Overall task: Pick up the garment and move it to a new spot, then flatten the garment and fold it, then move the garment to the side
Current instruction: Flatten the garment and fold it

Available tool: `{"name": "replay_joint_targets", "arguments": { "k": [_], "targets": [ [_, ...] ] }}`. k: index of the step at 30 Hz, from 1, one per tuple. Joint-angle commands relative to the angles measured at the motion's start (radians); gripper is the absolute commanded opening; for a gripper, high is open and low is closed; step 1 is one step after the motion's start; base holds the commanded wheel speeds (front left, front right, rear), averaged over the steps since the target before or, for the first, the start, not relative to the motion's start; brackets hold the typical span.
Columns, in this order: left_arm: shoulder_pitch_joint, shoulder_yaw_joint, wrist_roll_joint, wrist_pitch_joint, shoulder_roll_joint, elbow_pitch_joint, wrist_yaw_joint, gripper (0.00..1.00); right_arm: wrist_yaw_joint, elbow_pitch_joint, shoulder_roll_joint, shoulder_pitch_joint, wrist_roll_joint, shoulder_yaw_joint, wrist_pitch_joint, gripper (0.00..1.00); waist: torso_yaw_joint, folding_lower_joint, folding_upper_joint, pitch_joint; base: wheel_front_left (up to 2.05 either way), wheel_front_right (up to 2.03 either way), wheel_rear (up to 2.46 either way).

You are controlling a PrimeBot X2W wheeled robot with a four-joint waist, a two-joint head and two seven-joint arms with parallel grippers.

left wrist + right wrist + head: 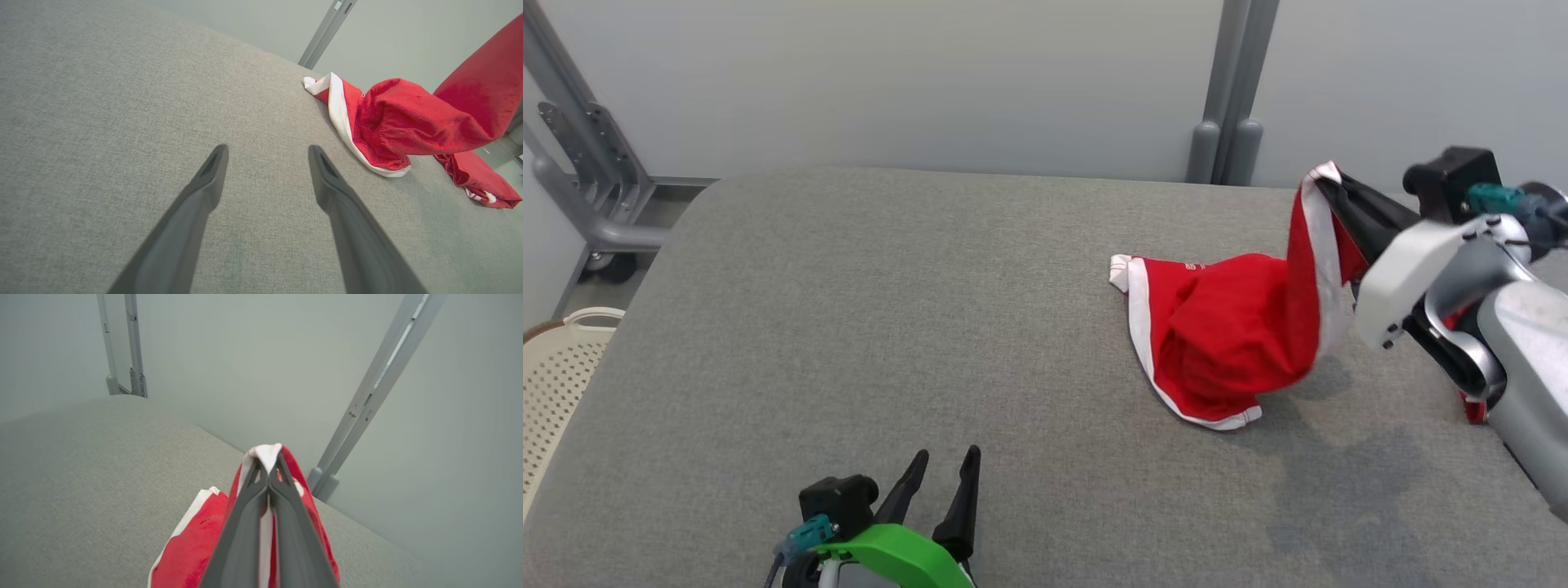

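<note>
Garment (1225,343) pinched by right fingers (245,531), left fingers (196,204) spread, another red cloth (478,179) nearby.

light: bright, even, diffuse, from overhead; no glare.
shadows: soft grey patches on the table (849,327) beneath the lifted garment (1233,327) and the right arm (1503,327); edges faint.
head view: sharp, colours clean.
left wrist view: weave crisp mid-frame, wide-angle stretch toward the edges; left gripper (268,151) softens toward the bottom edge.
right wrist view: hazy, low contrast; wall (245,355) and posts (367,396) soft; right gripper (267,467) blurred up close.
</note>
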State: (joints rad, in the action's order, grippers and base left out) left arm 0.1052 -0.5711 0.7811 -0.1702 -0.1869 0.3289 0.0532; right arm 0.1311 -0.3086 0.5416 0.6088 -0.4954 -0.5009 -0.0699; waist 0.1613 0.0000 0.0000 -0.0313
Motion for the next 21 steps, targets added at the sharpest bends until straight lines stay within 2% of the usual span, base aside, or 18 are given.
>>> {"name": "replay_joint_targets", "arguments": {
  "k": [1,5,9,15,21],
  "targets": [
    [0.017,-0.003,0.006,-0.009,0.011,0.008,-0.008,1.0,-0.001,0.032,0.007,0.039,-0.028,-0.022,-0.029,0.0,0.04,0.0,0.0,-0.013,0.0,0.0,0.0],
    [0.029,-0.017,0.01,-0.023,0.045,0.04,-0.021,1.0,-0.001,0.102,0.01,0.176,-0.118,-0.082,-0.137,0.0,0.092,0.0,0.0,-0.017,0.0,0.0,0.0],
    [0.047,-0.028,0.008,-0.037,0.071,0.069,-0.036,1.0,-0.001,0.095,-0.027,0.308,-0.178,-0.109,-0.217,0.0,0.143,0.0,0.0,-0.005,0.0,0.0,0.0],
    [0.074,-0.034,0.014,-0.051,0.095,0.109,-0.052,1.0,-0.001,-0.01,-0.1,0.448,-0.193,-0.097,-0.26,0.0,0.197,0.0,0.0,0.003,0.0,0.0,0.0],
    [0.078,-0.034,0.023,-0.065,0.107,0.133,-0.055,1.0,-0.001,-0.133,-0.097,0.413,-0.196,-0.089,-0.25,0.0,0.224,0.0,0.0,-0.01,0.0,0.0,0.0]
  ]
}}
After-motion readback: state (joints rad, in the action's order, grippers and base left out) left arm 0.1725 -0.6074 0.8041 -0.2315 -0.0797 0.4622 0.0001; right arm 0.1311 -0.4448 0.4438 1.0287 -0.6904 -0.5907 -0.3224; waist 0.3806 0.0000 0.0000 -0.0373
